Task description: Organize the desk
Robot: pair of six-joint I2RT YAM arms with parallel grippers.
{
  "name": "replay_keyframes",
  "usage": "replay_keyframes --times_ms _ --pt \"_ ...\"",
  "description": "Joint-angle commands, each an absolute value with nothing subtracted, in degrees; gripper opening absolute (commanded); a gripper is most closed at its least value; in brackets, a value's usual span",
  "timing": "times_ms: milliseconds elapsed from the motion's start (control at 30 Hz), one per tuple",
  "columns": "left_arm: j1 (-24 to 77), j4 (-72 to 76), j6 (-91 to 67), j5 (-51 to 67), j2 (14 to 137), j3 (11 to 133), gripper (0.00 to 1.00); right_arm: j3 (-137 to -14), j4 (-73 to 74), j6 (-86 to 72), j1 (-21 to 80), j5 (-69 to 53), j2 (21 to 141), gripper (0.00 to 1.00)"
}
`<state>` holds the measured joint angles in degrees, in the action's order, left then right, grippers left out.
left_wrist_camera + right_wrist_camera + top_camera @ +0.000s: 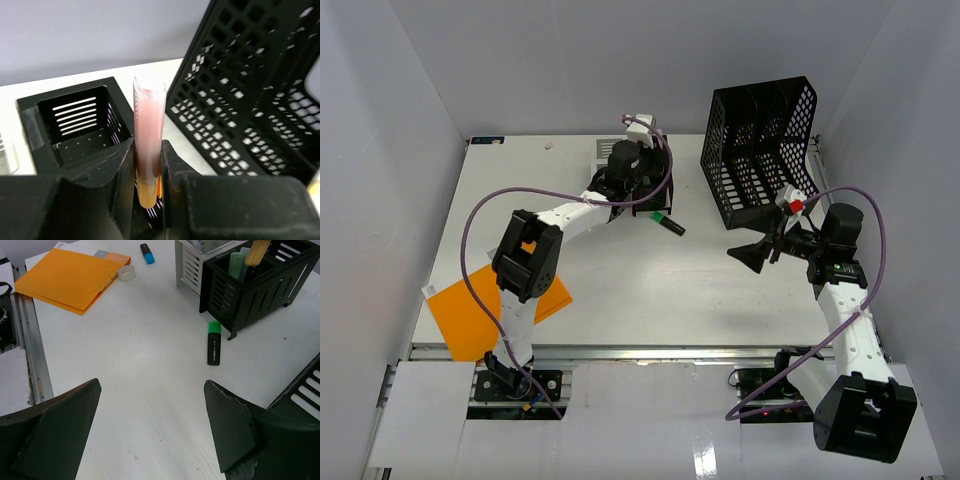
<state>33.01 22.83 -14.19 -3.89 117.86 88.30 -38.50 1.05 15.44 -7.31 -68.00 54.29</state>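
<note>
While the top view buries the left gripper (148,167) under its own wrist at the far middle of the desk (650,290), the left wrist view shows its 2 fingers pinched narrow on a pink tube (149,115), held upright by its amber end beside a black pen box (35,130) and a mesh rack (250,100). The desk fills the floor between white walls, with a metal rail along its near edge. The right gripper (151,390) hovers over the right middle, on the near side of the rack, fingers spread wide with nothing between them. Its wrist view alone shows a tape roll (126,273) just beside the orange folder (70,280) at the near left corner, and a blue-capped marker (146,253) near them. It also shows a white holder (192,265) against the pen box. A green highlighter (214,342) lies flat just beside the box, plain in both that view and the top one.
</note>
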Motion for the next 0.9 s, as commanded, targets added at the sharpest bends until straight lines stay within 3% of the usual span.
replay_keyframes --times_ms 0,133,233,300,367,467,667,867 --pt "32.90 22.68 -10.14 -7.07 121.01 94.00 0.20 -38.58 -1.32 15.47 -8.39 -70.47 53.32 0.90" --pt "32.41 22.49 -9.98 -8.24 122.71 95.01 0.24 -38.35 -1.60 15.21 -8.90 -70.89 53.72 0.90" --pt "32.26 21.77 -10.54 -7.69 122.77 94.38 0.34 -38.23 -1.72 15.15 -9.17 -70.91 54.00 0.90" --pt "32.26 21.71 -10.81 -7.22 122.28 93.54 0.47 -38.23 -1.67 15.37 -9.31 -70.75 54.22 0.90" --pt "32.26 22.14 -11.78 -6.42 120.94 91.94 0.70 -38.06 -1.58 15.82 -9.67 -69.79 54.23 0.90" --pt "32.34 21.18 -13.01 -4.84 118.66 91.32 0.87 -37.80 -0.95 16.79 -10.81 -68.65 54.58 0.90" --pt "32.32 17.61 -14.33 0.33 111.48 90.55 0.92 -41.94 12.90 31.07 -12.48 -61.99 57.43 0.90" --pt "32.18 10.99 -12.53 15.77 97.19 84.15 0.98 -52.71 31.53 46.02 -12.40 -46.30 65.76 0.90"
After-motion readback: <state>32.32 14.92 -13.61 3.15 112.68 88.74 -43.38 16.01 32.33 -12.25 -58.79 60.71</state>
